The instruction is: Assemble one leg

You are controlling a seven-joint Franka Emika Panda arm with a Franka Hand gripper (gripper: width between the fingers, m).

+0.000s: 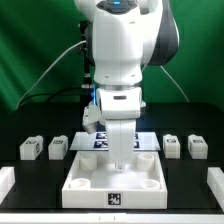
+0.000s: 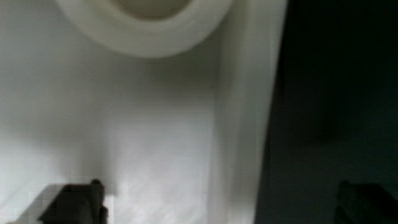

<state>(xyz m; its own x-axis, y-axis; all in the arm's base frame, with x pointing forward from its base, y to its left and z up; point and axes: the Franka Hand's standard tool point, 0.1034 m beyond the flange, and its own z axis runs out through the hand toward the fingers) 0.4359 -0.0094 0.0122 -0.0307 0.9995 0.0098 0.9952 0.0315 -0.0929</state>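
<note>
Four small white legs with tag marks stand on the black table: two at the exterior view's left (image 1: 30, 148) (image 1: 58, 148) and two at its right (image 1: 172, 145) (image 1: 197, 147). The large white square tray-like piece (image 1: 92, 192) lies at the front centre. My gripper (image 1: 122, 167) hangs straight down onto its far part, away from all the legs. In the wrist view the gripper (image 2: 219, 202) is open and empty. One dark fingertip (image 2: 75, 202) is over the white piece (image 2: 160, 120) and the other (image 2: 366, 203) is over the dark table. A round socket (image 2: 143, 15) shows close by.
The marker board (image 1: 92, 141) lies flat behind the tray-like piece, partly hidden by the arm. White blocks sit at the front corners of the table (image 1: 6, 178) (image 1: 214, 180). A green backdrop stands behind, and cables hang at the left.
</note>
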